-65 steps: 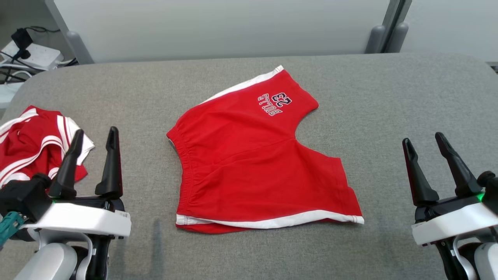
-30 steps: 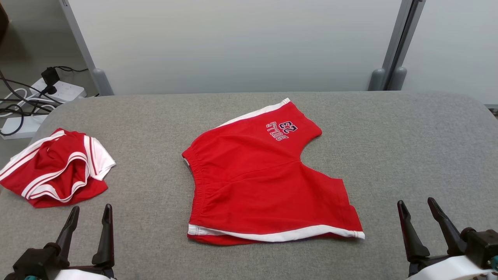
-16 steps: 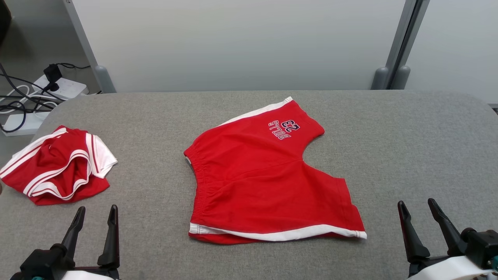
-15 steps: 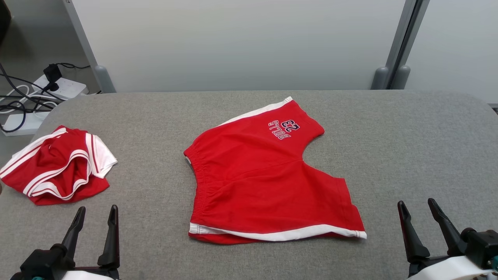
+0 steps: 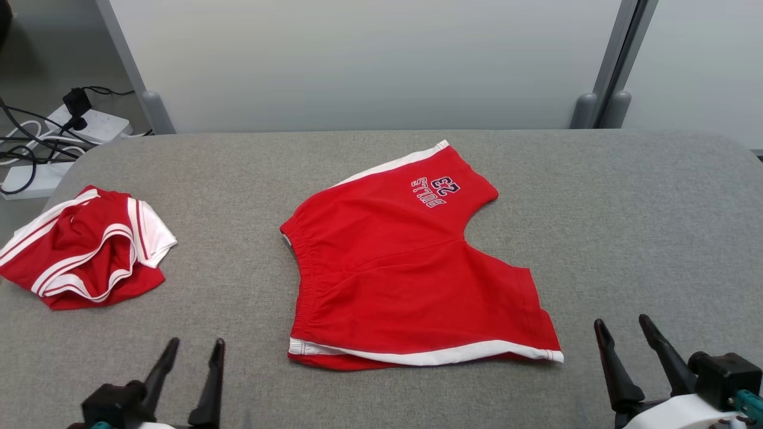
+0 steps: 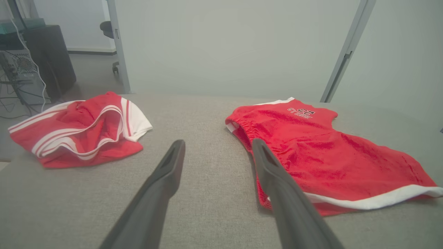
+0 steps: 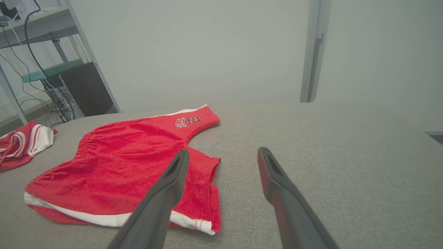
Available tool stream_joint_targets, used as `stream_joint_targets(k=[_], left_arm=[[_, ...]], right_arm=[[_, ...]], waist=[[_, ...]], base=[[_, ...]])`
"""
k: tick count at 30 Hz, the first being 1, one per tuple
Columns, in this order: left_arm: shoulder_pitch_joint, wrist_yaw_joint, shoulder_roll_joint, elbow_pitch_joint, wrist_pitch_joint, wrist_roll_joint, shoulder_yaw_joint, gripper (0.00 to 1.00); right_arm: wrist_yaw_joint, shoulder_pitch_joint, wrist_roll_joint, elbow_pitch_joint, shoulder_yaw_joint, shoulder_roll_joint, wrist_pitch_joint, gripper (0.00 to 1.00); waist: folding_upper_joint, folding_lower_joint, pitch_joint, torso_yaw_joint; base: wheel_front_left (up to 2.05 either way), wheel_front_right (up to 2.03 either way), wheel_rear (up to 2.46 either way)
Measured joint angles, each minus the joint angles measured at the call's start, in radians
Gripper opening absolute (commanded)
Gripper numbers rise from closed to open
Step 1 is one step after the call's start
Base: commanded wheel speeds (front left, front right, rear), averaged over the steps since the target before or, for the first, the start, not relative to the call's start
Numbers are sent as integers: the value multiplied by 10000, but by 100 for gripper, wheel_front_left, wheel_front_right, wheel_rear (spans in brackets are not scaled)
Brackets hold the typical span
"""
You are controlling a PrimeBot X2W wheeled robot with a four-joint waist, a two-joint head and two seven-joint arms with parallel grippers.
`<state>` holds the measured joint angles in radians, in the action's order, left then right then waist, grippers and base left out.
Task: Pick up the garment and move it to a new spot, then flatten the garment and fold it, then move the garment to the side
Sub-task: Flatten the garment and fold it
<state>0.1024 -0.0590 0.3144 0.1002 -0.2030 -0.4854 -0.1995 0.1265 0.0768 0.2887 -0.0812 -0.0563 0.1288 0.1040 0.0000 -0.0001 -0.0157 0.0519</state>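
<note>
One grey padded table (image 5: 626, 196), pale wall (image 5: 357, 59) behind, bears the garment (image 5: 411, 268).

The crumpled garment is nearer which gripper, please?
Left. The left gripper is close, robot-side of the crumpled garment; the right gripper is to the right of the shorts.

Light is bright, even, diffuse. A thin soft shadow edges the shorts (image 5: 411, 268) on the bench (image 5: 626, 196). My wrist views stretch toward their edges.
</note>
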Motion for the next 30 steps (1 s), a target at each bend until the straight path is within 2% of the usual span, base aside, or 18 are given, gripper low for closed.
stream_joint_targets(k=[6,11,20,29,30], left_arm=[[-225,826,-182,777,721,-92,-1035,100],[-943,1233,-341,1381,895,-94,-1459,100],[-1892,1580,-376,2069,1325,-128,-2031,100],[-2592,1737,-125,2359,1513,-144,-2523,100],[-2628,1751,-127,2376,1509,-173,-2556,85]], right_arm=[[0,-4,146,-516,-460,8,-604,100],[0,-174,326,-1103,-991,73,-857,100],[0,-1318,690,-2134,-1770,382,-872,100],[0,-1861,888,-2608,-2276,579,-798,100],[0,-1903,903,-2627,-2326,596,-769,100]], waist=[[0,0,300,11],[0,0,768,-6],[0,0,1607,-67],[0,0,1967,-115],[0,1,1980,-125]], base=[[0,0,0],[0,0,0],[0,0,0],[0,0,0],[0,0,0]])
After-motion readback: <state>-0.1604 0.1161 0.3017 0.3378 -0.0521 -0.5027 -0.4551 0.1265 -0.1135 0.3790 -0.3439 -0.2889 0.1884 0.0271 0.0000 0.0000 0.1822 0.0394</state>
